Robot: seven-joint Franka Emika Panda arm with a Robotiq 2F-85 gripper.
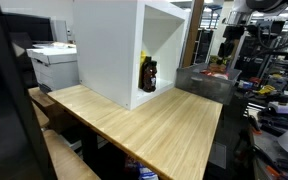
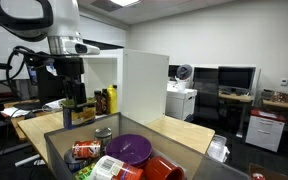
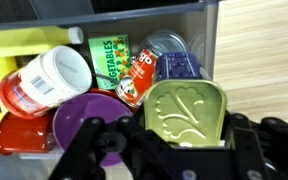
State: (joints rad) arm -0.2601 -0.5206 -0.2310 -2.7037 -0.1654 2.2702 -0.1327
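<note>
In the wrist view my gripper [image 3: 187, 142] is shut on a flat gold-green tin [image 3: 187, 108] with an embossed leaf on its lid; the black fingers [image 3: 242, 135] press on its two sides. The tin hangs over a grey bin [image 3: 213, 40] that holds a red cup [image 3: 42, 82], a purple bowl [image 3: 72, 125], a tomato can [image 3: 136, 78], a green vegetables box and a blue-lidded can [image 3: 174, 62]. In an exterior view the arm and gripper [image 2: 74, 98] hang at the left, behind the bin [image 2: 56, 150]. The tin can be made out there.
A tall white open box [image 1: 119, 50] stands on the wooden table [image 1: 174, 125] with a brown bottle [image 1: 148, 73] inside. Bottles and jars [image 2: 104, 100] stand inside the box [image 2: 144, 80]. A lidded box [image 1: 52, 60], desks and monitors surround the table.
</note>
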